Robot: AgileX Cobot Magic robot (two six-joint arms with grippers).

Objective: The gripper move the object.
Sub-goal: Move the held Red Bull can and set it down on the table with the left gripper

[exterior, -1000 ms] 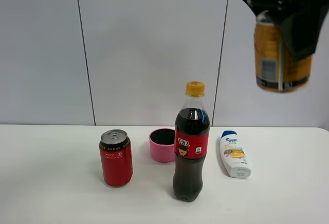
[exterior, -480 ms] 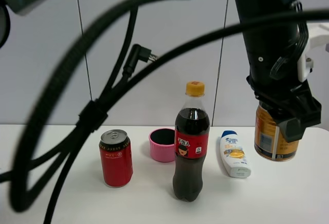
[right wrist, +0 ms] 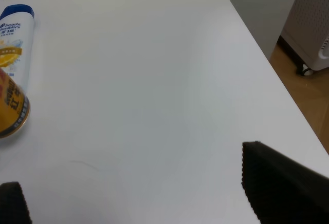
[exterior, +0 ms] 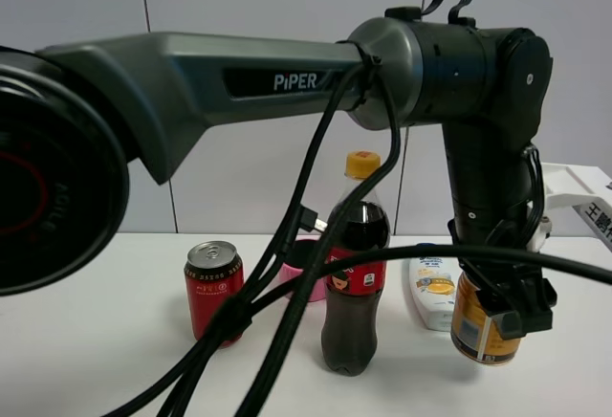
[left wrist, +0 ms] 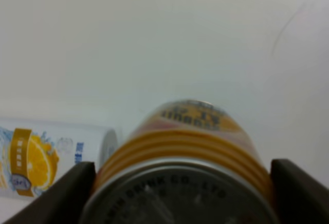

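Note:
The golden-orange can (exterior: 475, 334) is held tilted at the table's right, just right of the white shampoo bottle (exterior: 428, 293). My left gripper (exterior: 499, 308), on the dark grey PIPER arm that reaches across, is shut on the can from above. Whether the can's base touches the table I cannot tell. In the left wrist view the can (left wrist: 180, 149) fills the space between the black fingers (left wrist: 77, 193). The right wrist view shows the can (right wrist: 10, 106) at its edge. My right gripper (right wrist: 139, 193) is open and empty over bare table.
A red can (exterior: 214, 288), a pink cup (exterior: 308, 278) partly hidden by cables, and a cola bottle (exterior: 352, 283) stand left of the shampoo bottle (right wrist: 13, 34). The table's right edge (right wrist: 267, 64) drops to a wooden floor with a white appliance (right wrist: 313, 29).
My left gripper has come down with the can from high above to table level beside the shampoo bottle. The arm and its cables now cross the view.

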